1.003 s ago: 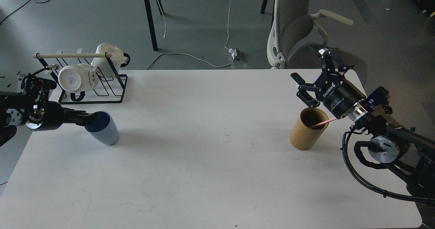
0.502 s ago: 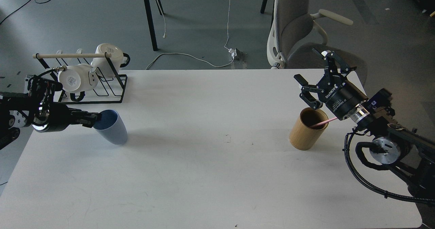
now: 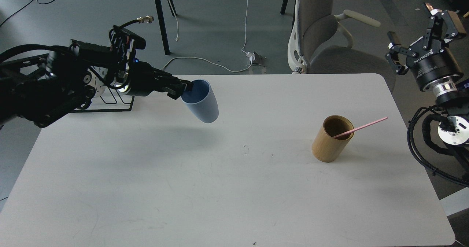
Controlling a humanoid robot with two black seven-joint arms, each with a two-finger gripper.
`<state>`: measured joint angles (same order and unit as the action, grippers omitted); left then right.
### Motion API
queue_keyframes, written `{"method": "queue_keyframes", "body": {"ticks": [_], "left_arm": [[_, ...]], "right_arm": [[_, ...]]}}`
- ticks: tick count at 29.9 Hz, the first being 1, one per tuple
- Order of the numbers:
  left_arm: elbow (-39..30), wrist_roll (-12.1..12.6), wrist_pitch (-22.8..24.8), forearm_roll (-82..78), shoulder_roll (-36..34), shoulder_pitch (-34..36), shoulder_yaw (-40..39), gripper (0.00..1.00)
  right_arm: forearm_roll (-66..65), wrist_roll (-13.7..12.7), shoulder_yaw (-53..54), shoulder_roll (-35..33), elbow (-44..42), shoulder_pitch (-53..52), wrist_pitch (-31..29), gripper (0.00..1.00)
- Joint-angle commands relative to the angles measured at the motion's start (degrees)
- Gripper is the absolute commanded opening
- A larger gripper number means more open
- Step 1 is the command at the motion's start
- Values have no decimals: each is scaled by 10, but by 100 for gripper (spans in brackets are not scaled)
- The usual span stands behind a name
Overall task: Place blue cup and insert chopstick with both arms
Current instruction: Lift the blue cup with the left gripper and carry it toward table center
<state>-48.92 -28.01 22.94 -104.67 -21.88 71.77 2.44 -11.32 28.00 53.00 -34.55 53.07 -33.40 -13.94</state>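
Left gripper (image 3: 183, 89) pinches cup (image 3: 202, 102) rim, cup lifted at 10 o'clock. Right gripper (image 3: 421, 23) spread, empty, 2 o'clock. Chopstick (image 3: 361, 127) leans in wooden cylinder (image 3: 329, 140).

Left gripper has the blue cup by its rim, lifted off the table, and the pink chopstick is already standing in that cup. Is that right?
Not quite. The left gripper does hold the blue cup by its rim, lifted off the table, but the pink chopstick is not in it. The head view shows it leaning in the wooden cylinder on the right.
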Motion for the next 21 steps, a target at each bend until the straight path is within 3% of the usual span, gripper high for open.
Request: {"method": "queue_keyframes", "body": {"ticks": [1,21], "left_arm": [[41,0,-3,-25,76,17,46,0],[86,0,-38,-46,110,-48,60,0]], "right_arm": [[0,0,7,-4,-20,2,-1,94],[-1,0,3,-3,-33,5,-4,94]]}}
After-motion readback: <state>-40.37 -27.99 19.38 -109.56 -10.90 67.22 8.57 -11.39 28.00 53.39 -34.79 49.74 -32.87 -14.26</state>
